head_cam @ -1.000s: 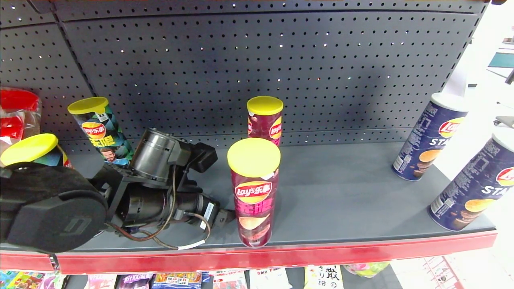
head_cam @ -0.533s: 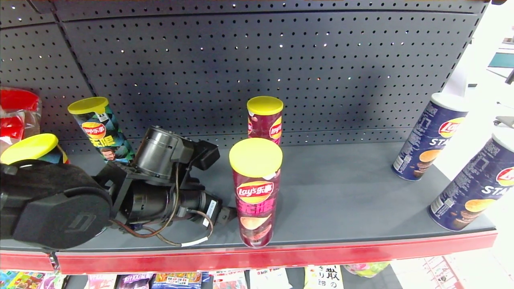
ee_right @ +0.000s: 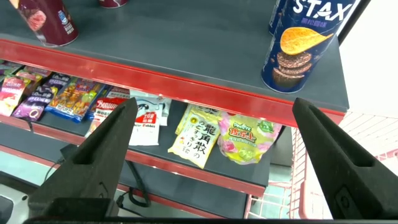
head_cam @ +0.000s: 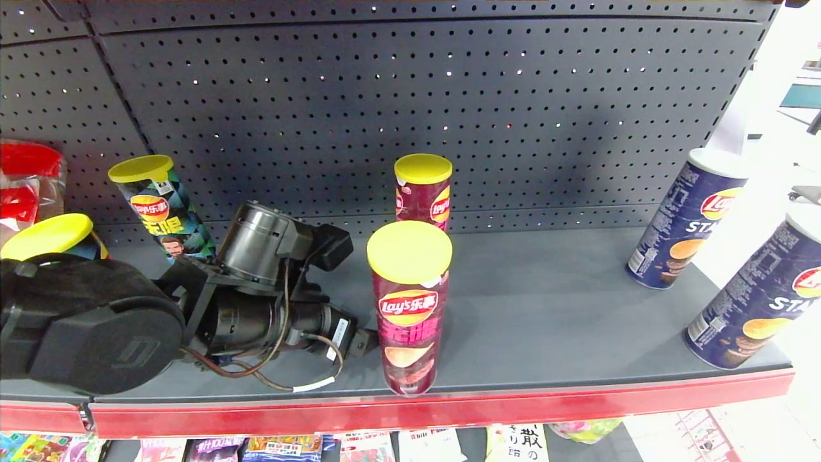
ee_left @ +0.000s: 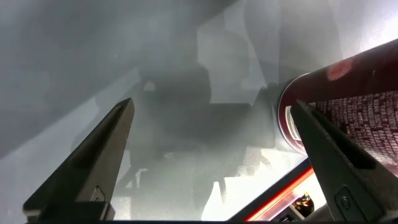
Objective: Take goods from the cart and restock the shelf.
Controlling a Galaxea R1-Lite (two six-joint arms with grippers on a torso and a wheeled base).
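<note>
— Starting at nine o'clock on the shelf (head_cam: 545, 301), what stands there?
— Two yellow-lidded patterned cans (head_cam: 157, 205), one behind the other. Next comes the left gripper (ee_left: 211, 104), low over the shelf board, its fingers (ee_left: 93, 168) spread wide with nothing between them.
— And the maroon can (head_cam: 408, 308)?
— Upright at six o'clock, by the red front lip (head_cam: 449, 407), just beside one finger; whether they touch, I cannot quite tell. A second maroon can (head_cam: 423, 189) stands behind it towards twelve o'clock, close to the pegboard (head_cam: 385, 96).
— Further right?
— Two blue cans (head_cam: 683, 218) at three o'clock. The right gripper (ee_right: 214, 102) hangs out in front of the red lip near them, fingers (ee_right: 93, 168) apart and holding nothing, with snack packets (ee_right: 205, 134) on the lower shelf beyond
</note>
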